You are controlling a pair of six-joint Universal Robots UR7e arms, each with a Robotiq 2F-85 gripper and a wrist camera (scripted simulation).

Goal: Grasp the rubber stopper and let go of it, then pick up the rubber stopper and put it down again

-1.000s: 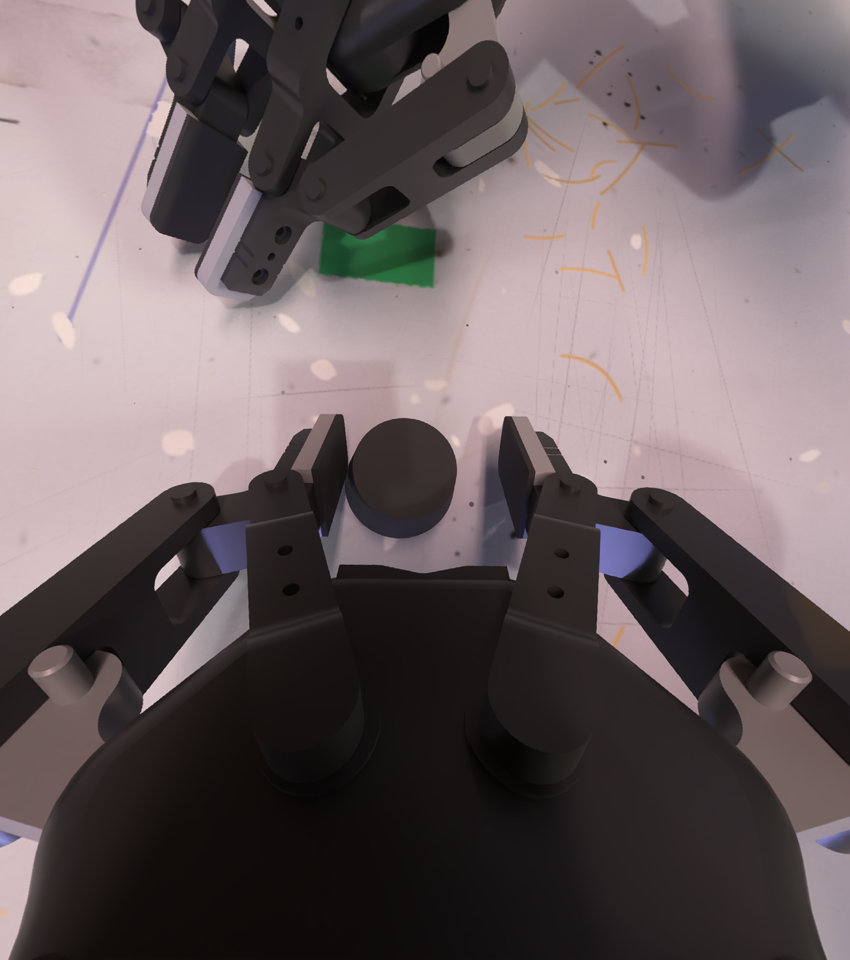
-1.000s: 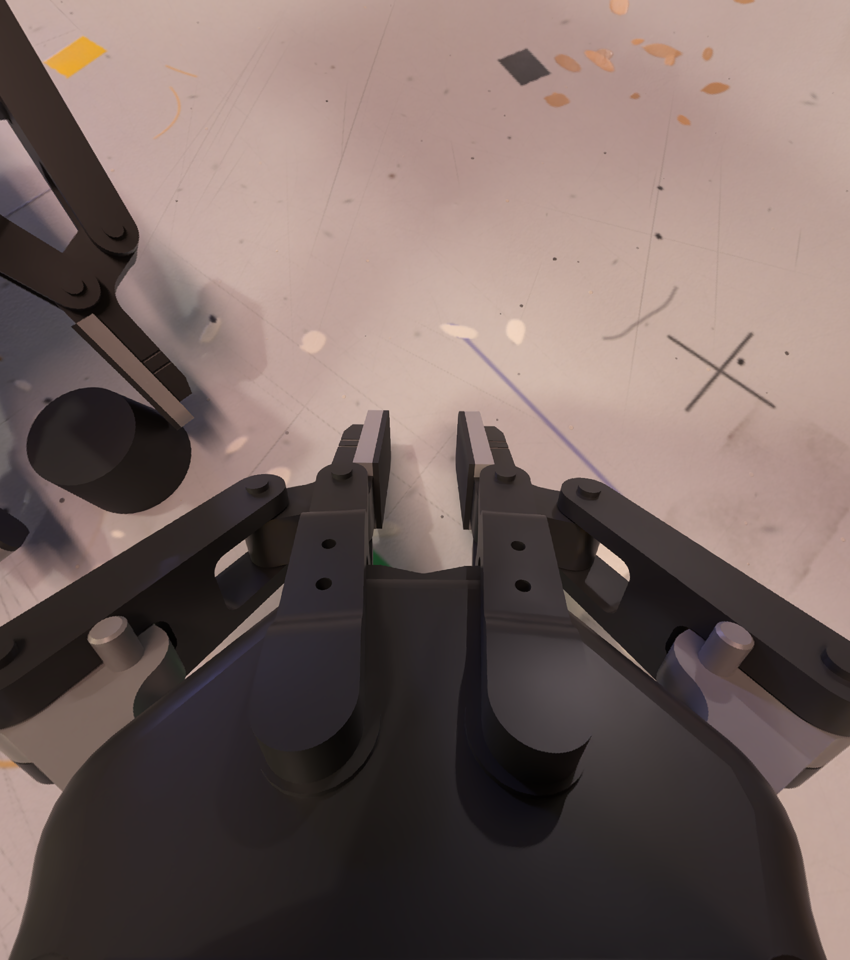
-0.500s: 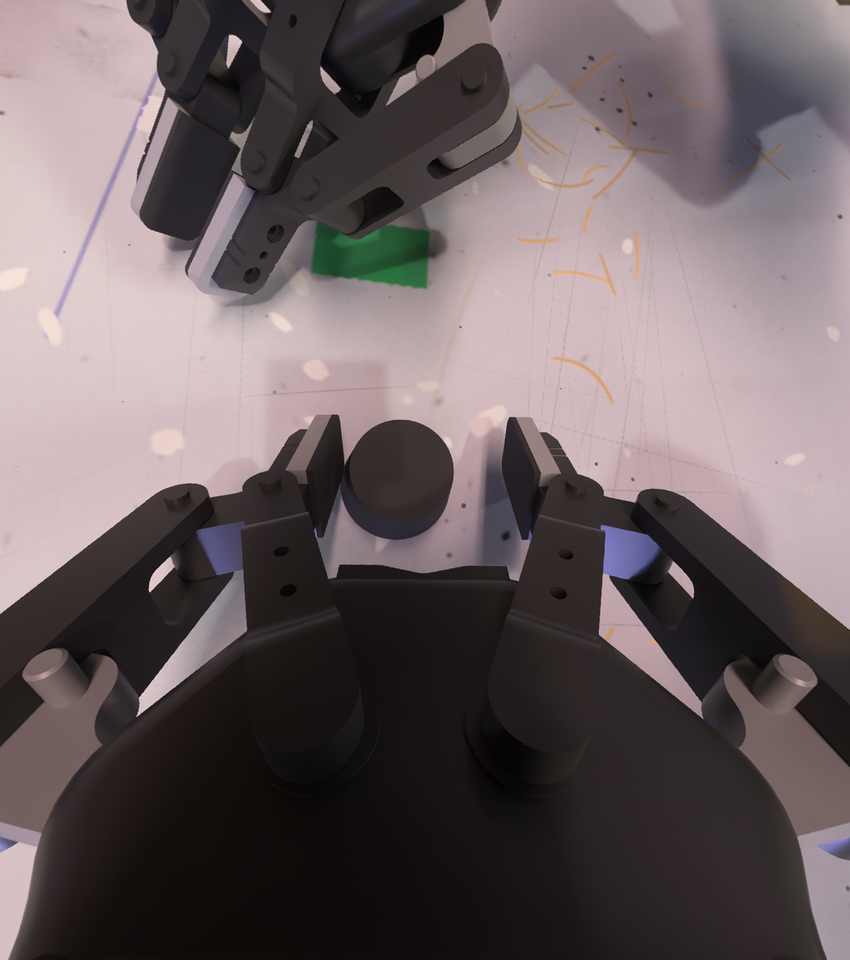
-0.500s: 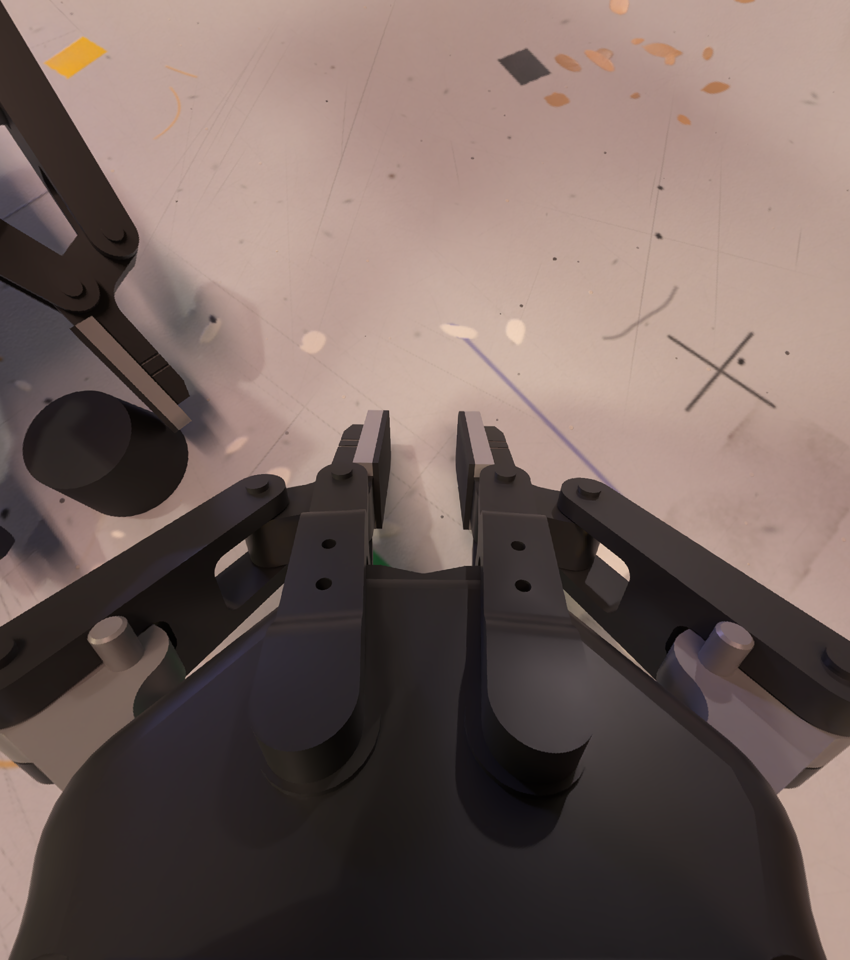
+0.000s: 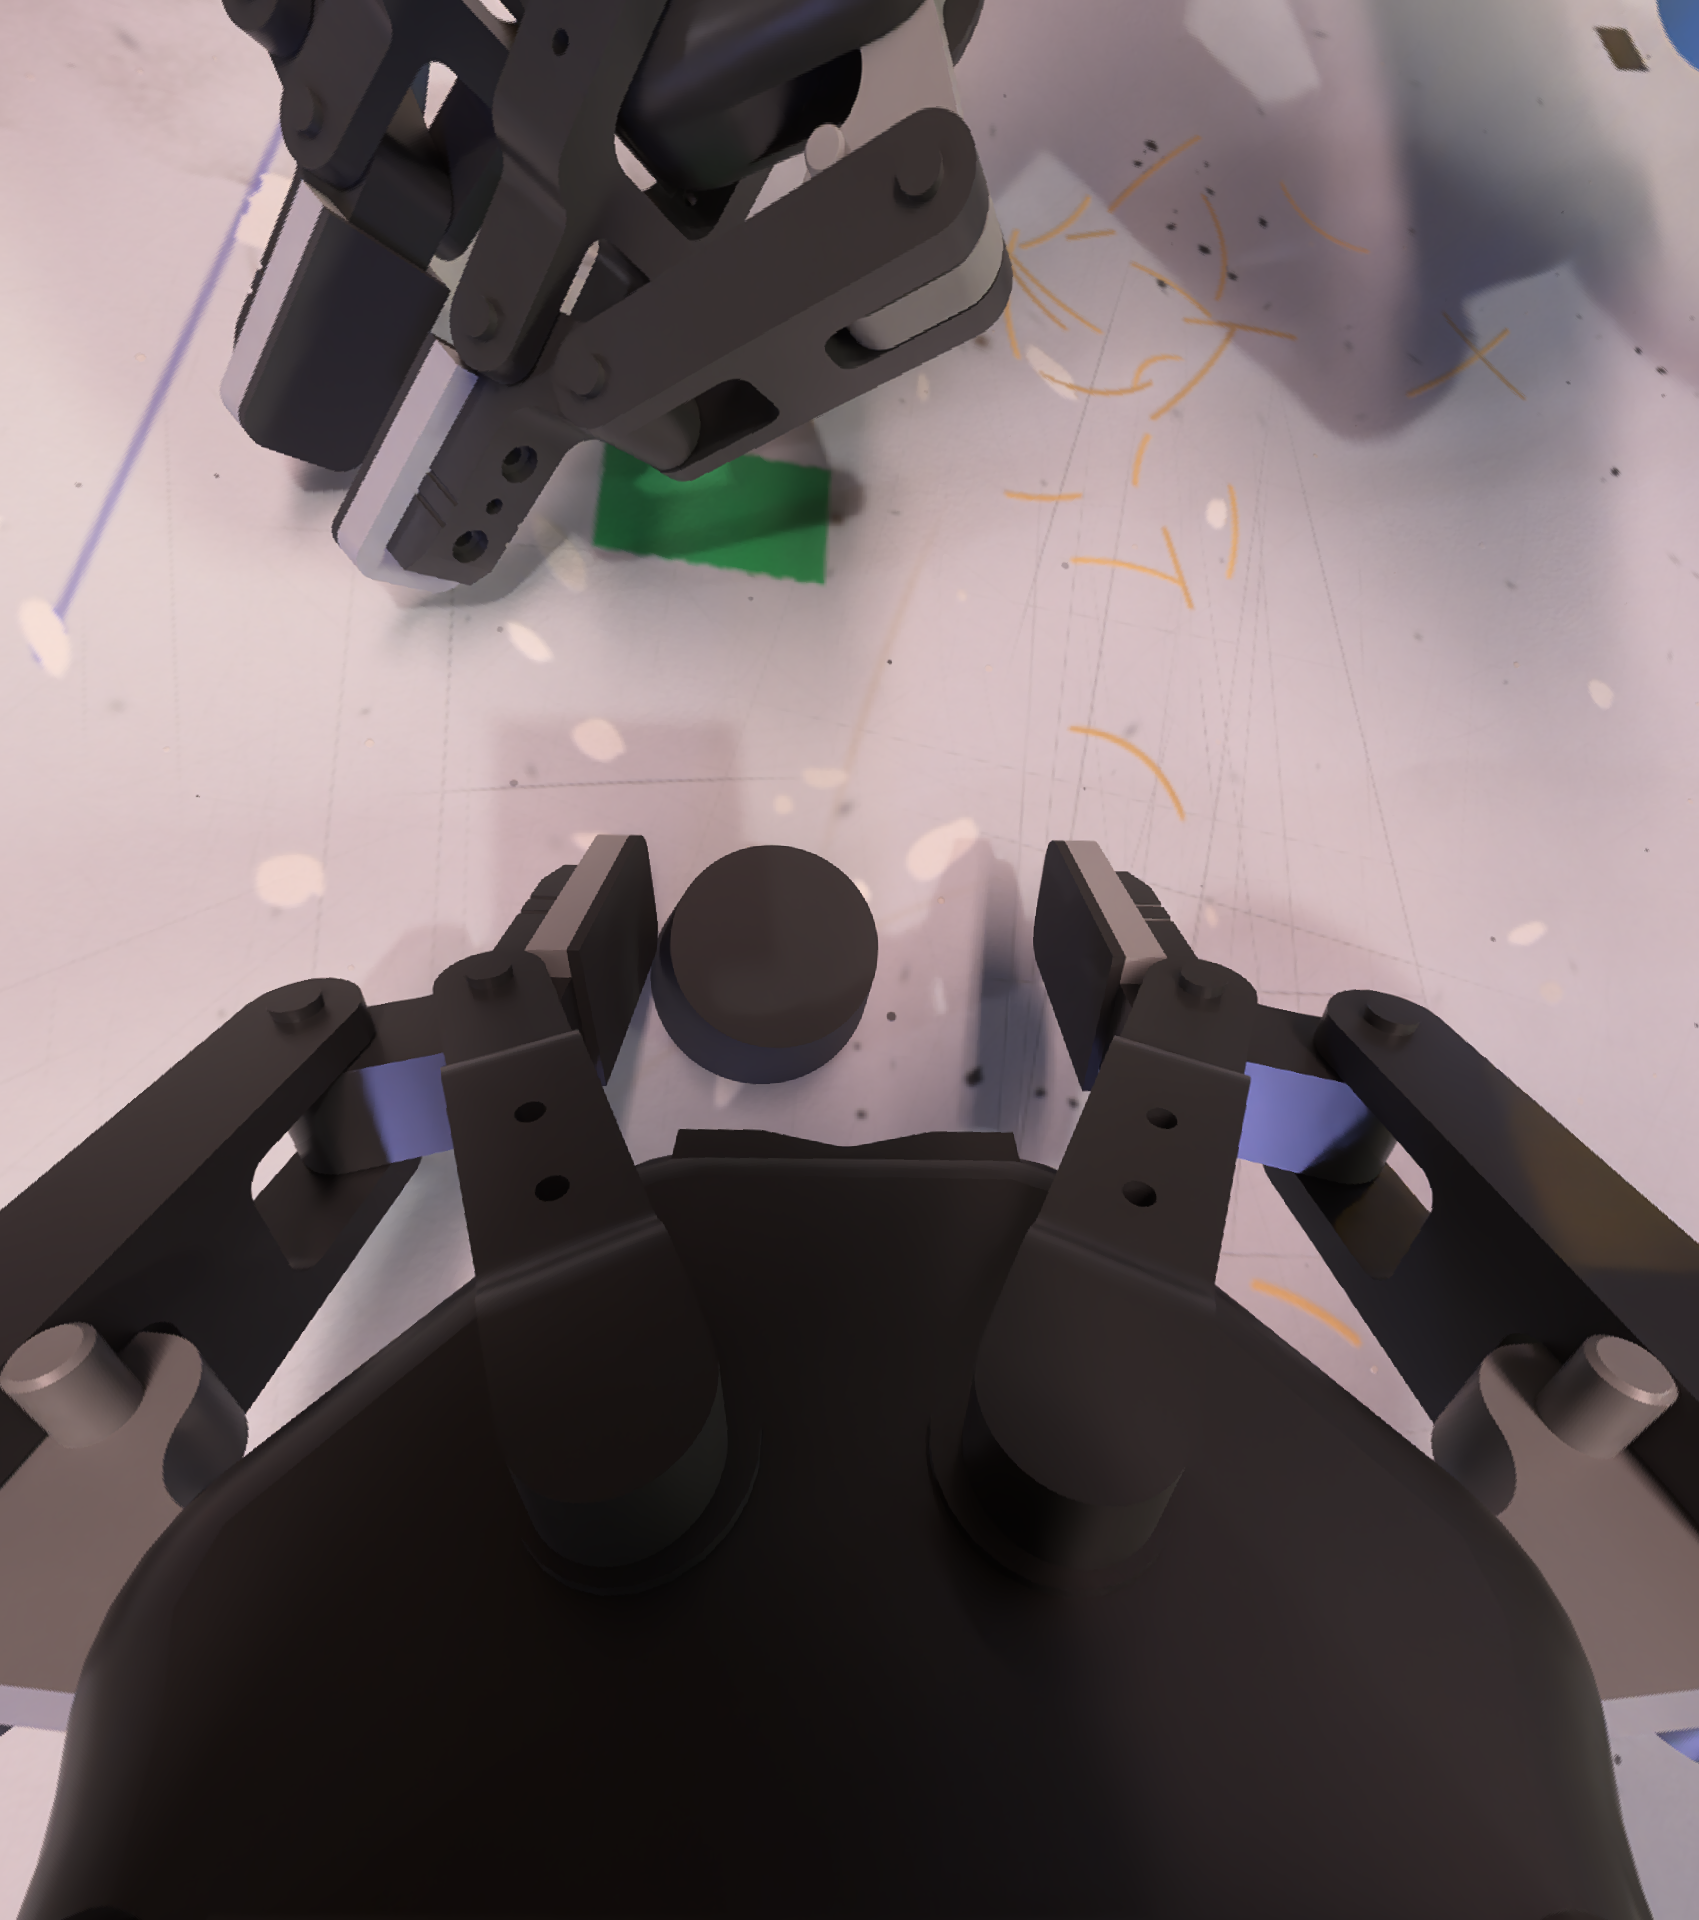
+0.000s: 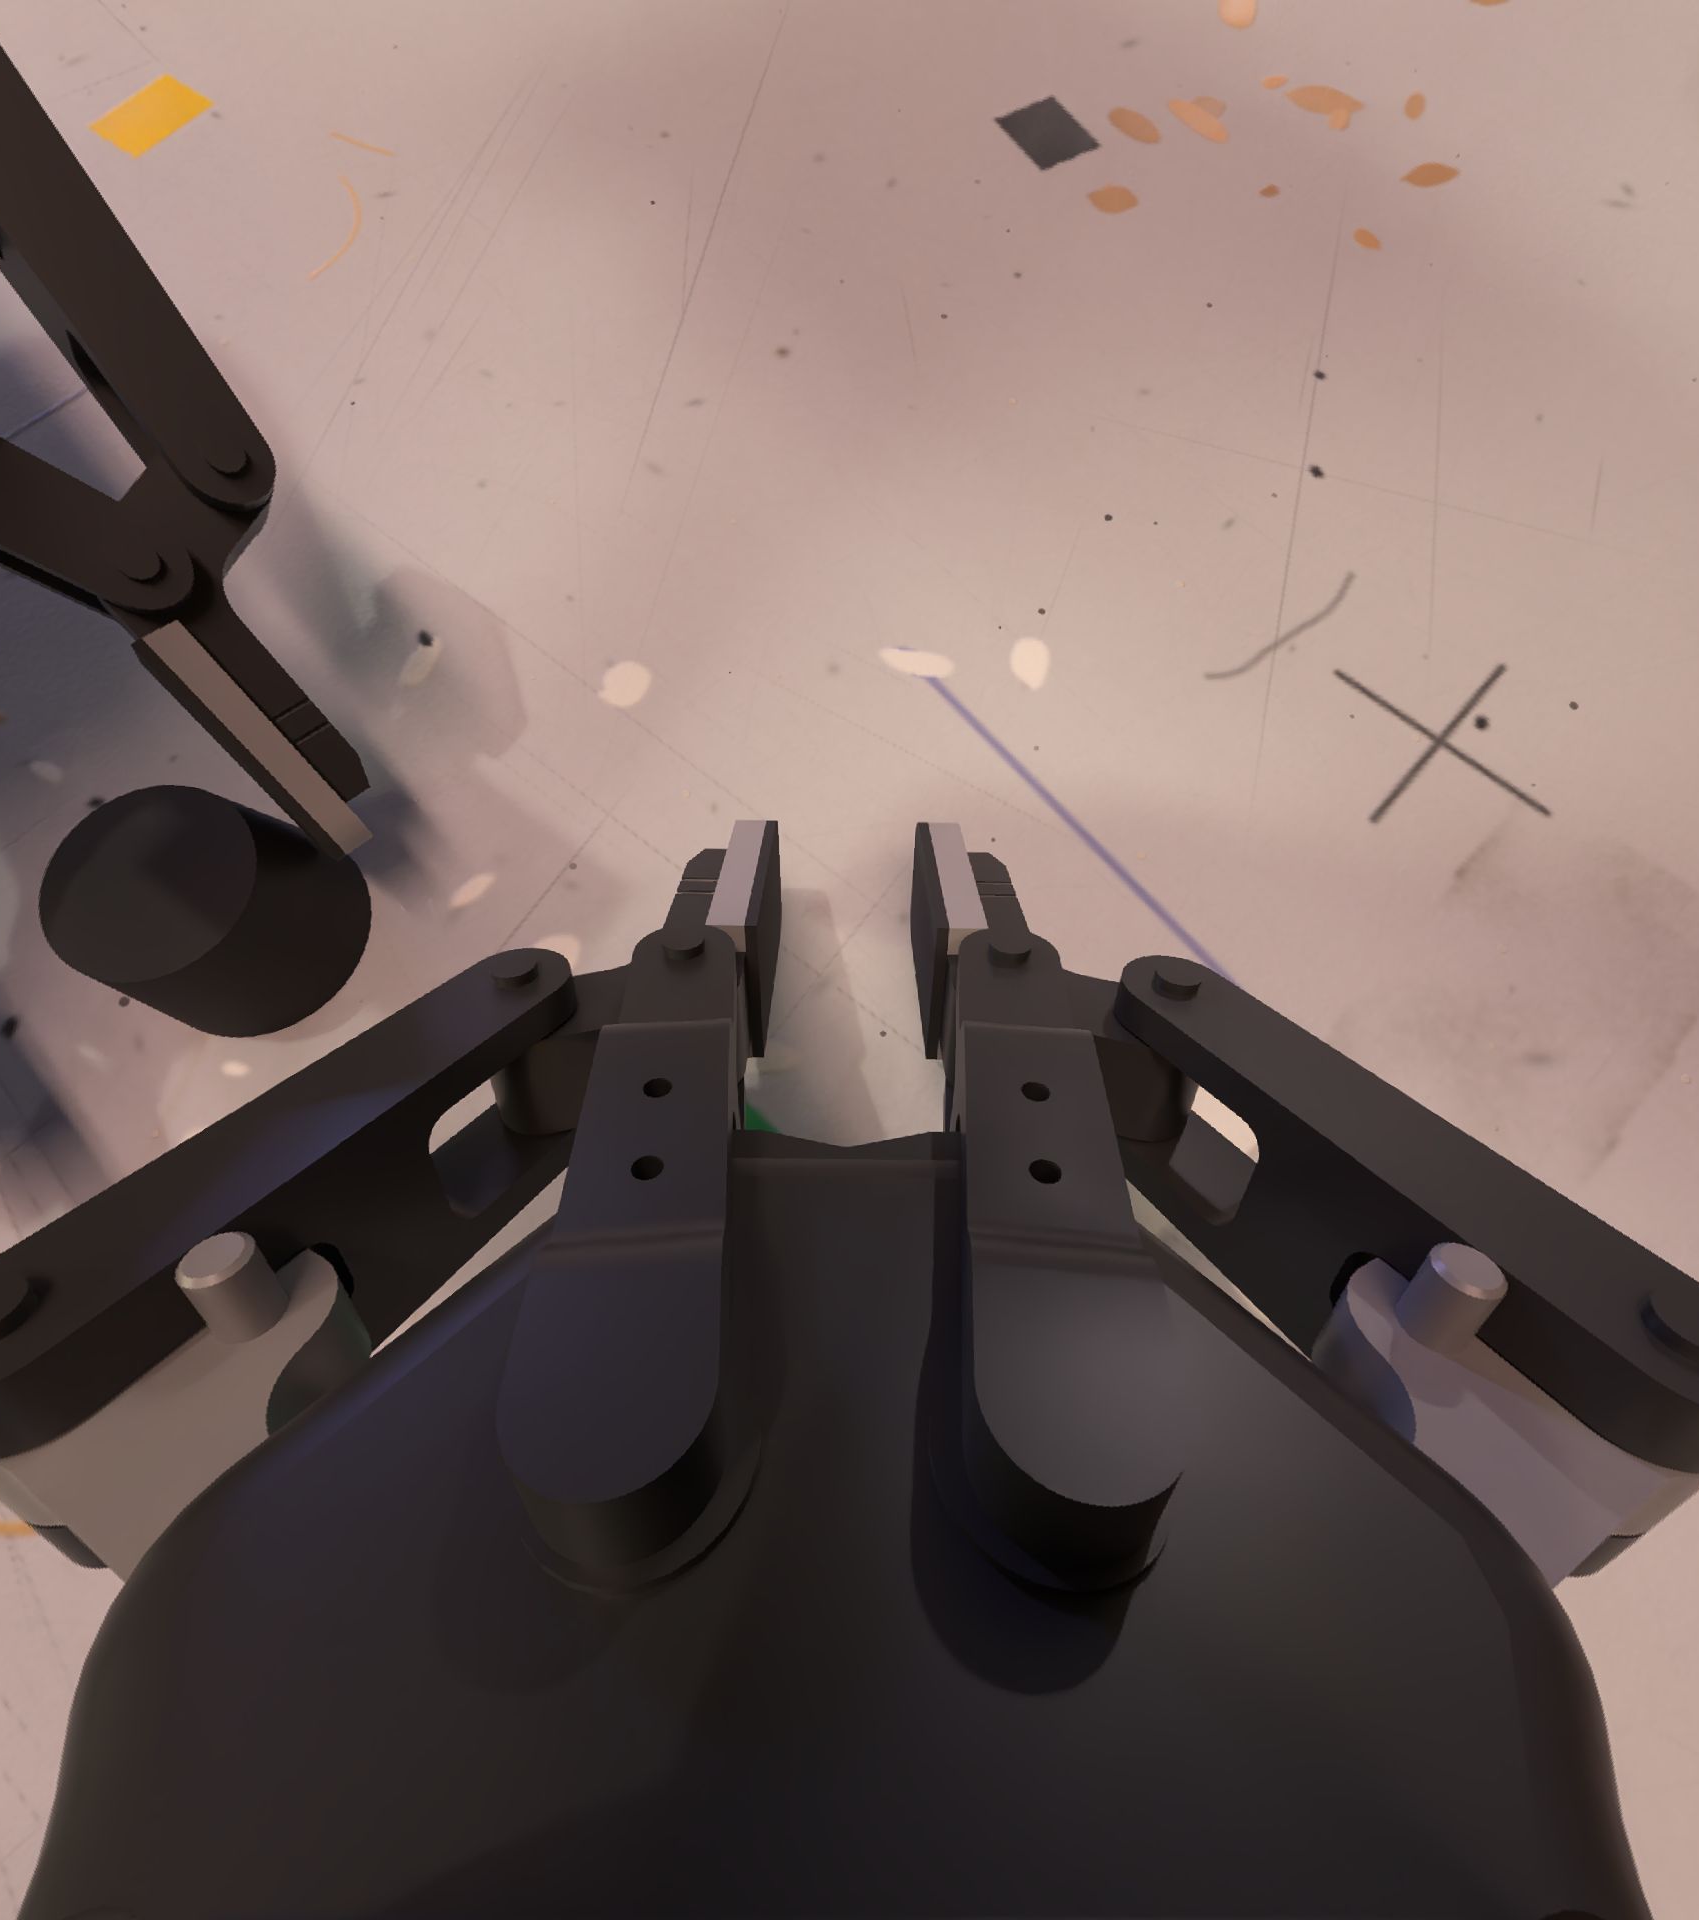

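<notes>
Rubber stopper [image 5: 767,961], a short dark round plug, stood between the spread fingers of the left gripper [image 5: 840,940], nearer one pad. Probably light, stiff and grippy; its curved sides suited pinching.

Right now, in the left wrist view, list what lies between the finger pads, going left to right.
Left finger pad → dark round rubber stopper, close beside that pad → bare pale tabletop → right finger pad.
</notes>
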